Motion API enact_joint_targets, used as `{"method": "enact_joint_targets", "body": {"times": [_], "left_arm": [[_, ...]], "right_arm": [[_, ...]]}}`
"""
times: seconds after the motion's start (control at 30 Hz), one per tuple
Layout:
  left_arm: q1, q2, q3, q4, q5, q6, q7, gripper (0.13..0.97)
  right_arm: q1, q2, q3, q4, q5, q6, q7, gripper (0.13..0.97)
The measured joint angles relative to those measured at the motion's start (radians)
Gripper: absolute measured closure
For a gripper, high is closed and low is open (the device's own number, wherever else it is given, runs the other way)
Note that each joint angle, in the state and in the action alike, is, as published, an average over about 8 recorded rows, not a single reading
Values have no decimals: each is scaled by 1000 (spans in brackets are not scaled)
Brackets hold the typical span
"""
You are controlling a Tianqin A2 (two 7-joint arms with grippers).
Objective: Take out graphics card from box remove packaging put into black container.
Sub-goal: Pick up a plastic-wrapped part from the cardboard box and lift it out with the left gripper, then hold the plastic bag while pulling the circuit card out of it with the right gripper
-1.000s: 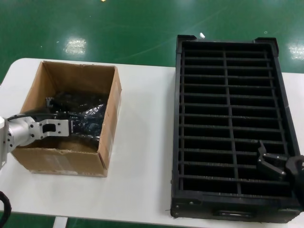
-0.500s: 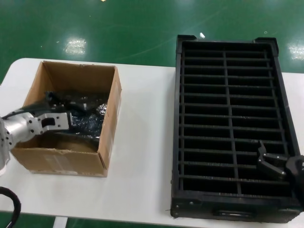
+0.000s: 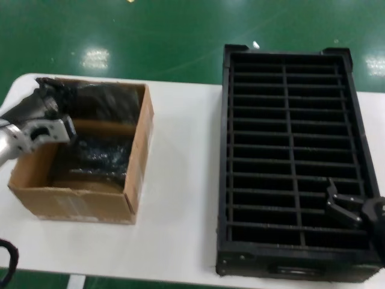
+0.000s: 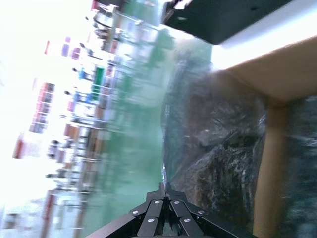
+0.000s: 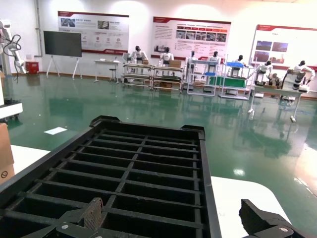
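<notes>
Head view: left end effector clamping wrapped graphics card.

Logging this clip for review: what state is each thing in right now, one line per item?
Brown corrugated cardboard box: open-topped, upright on the table, dark wrapping visible inside.
Shiny dark crinkly wrapped graphics card: bagged, lifted to the box's rim.
Left gripper: raised at the box's far-left corner, shut on the bundle.
Large black slotted plastic tray: flat on the table, visible slots empty.
Right gripper: open, idle over the tray's near right corner.
White table: carrying box and tray.
</notes>
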Motion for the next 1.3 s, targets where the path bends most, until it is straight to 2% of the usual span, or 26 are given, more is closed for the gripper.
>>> {"method": "enact_joint_targets", "body": {"times": [0.17,0.47,0.6,0.8,0.93,1.07,1.3], "left_arm": [[120,-27,-41,-236,-18,-8,-61,957],[355,-76,-121,-679,-37,-42,-232,957],[464,-95,-139,-864,-17,-88,-326,957],[633,-129,-139,-1110,63,-201,-501,957],[718,-135,-137,-1221,106,-259,-580,957],[773,-123,-135,-1288,125,-286,-614,957],[819,-88,-128,-1335,130,-292,-612,957]], "right_arm": [[0,0,0,0,0,0,0,129],[0,0,0,0,0,0,0,129],[0,0,0,0,0,0,0,129],[2,13,-11,9,7,12,-1,129],[50,50,-68,6,29,34,-8,129],[175,48,-134,-53,20,-5,-17,129],[478,-150,-162,-310,-80,-253,-93,129]]}}
